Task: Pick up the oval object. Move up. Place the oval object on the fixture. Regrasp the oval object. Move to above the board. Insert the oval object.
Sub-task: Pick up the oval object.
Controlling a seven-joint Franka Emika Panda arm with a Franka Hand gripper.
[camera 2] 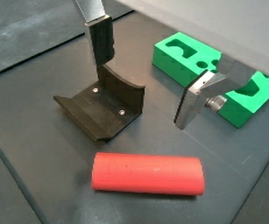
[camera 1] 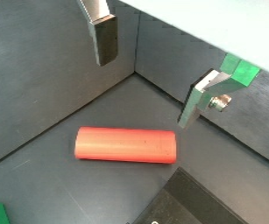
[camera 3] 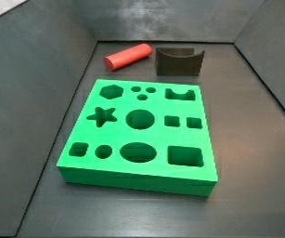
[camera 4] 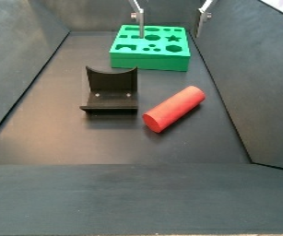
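End effector point(camera 2: 145, 72) hangs wide open and empty, its two silver fingers point(camera 1: 103, 37) well apart in both wrist views, with nothing between the dark pads. In a side view only the finger tips point(camera 4: 137, 16) show at the top edge of the frame, above the far side of the board point(camera 4: 151, 48). Red peg point(camera 1: 126, 144) lies flat on the dark floor, below and between the spread fingers in a wrist view, touched by neither. In a side view the peg point(camera 3: 127, 56) sits in the upper left of the frame, just beside the fixture point(camera 3: 178, 61) and apart from it; in the side view from the opposite end the peg point(camera 4: 173, 108) lies at an angle in the middle of the frame, to the right of the fixture point(camera 4: 108, 90). The fixture stands upright, its curved notch empty. The green board point(camera 3: 141, 130) fills the lower middle of that side view, and all its cut-outs are open. In a wrist view the fixture point(camera 2: 102, 104) stands to the left of the board point(camera 2: 186, 54).
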